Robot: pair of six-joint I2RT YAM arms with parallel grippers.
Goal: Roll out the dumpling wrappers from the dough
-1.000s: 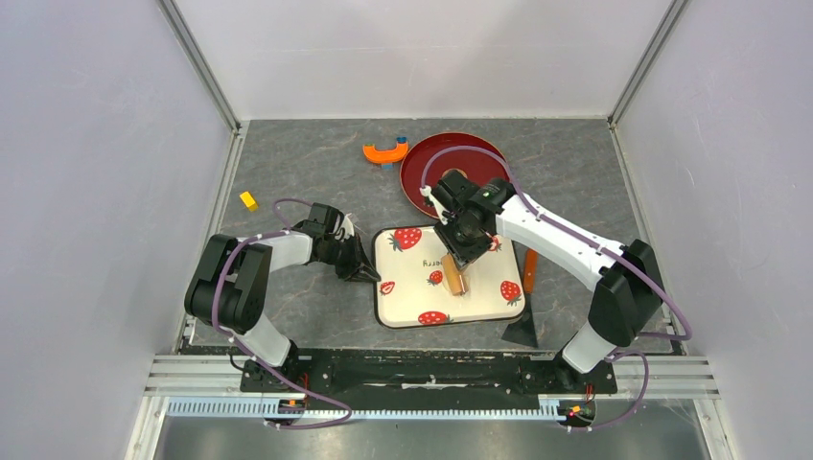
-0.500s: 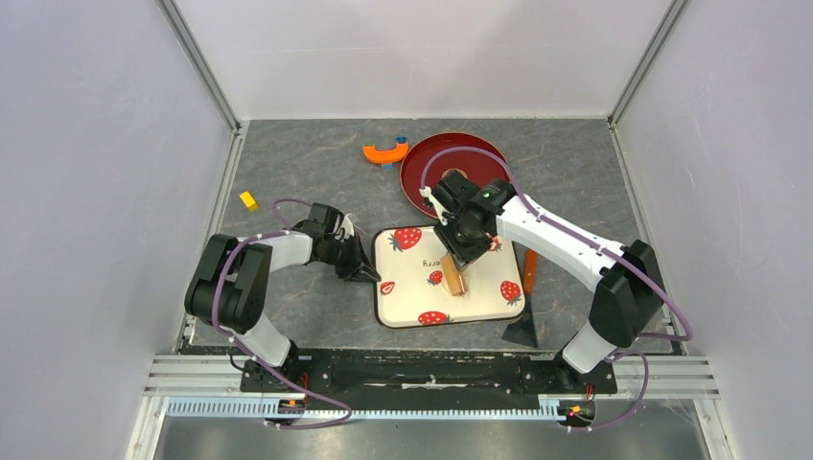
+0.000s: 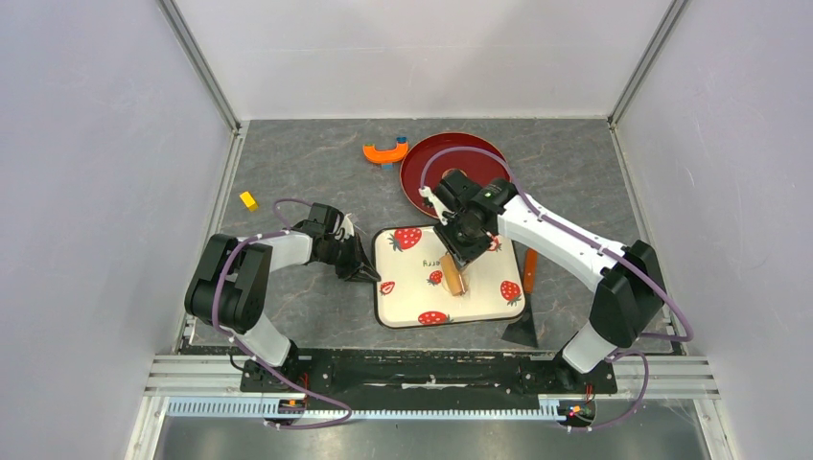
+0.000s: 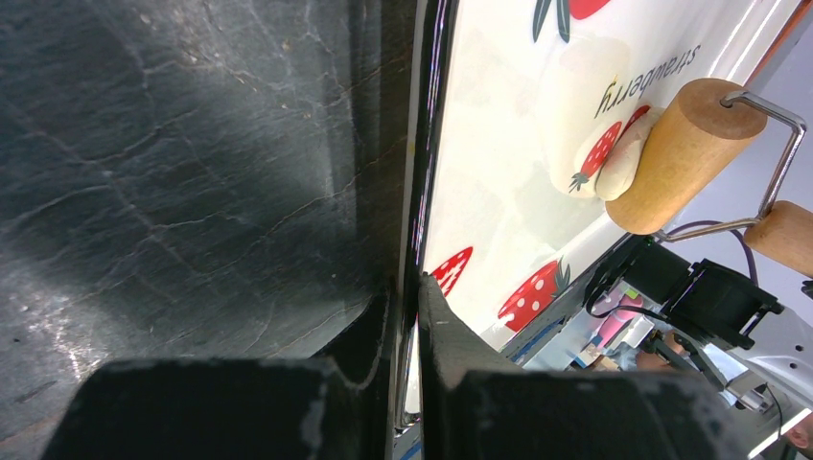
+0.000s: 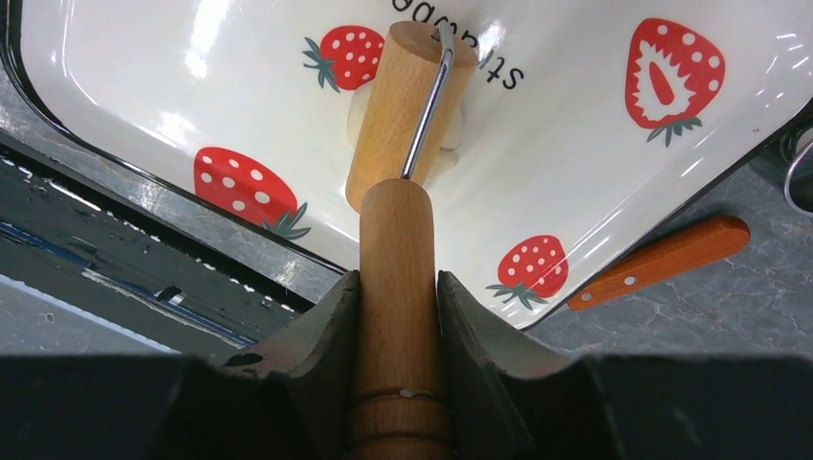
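Left gripper point(image 4: 407, 287) pinched the tray rim point(image 4: 425, 144), right gripper point(image 5: 395, 287) clamped the roller handle point(image 5: 393, 230); I figured light, even passes over the dough point(image 4: 575, 105).

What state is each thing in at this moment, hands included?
tray, lying flat, one edge pinched
dough, on the tray, partly flattened
roller, barrel pressing on the dough
left hand, shut on the tray's rim
right hand, shut on the roller's handle
scraper, lying untouched beside the tray

White tray point(image 3: 408, 290), red strawberry print
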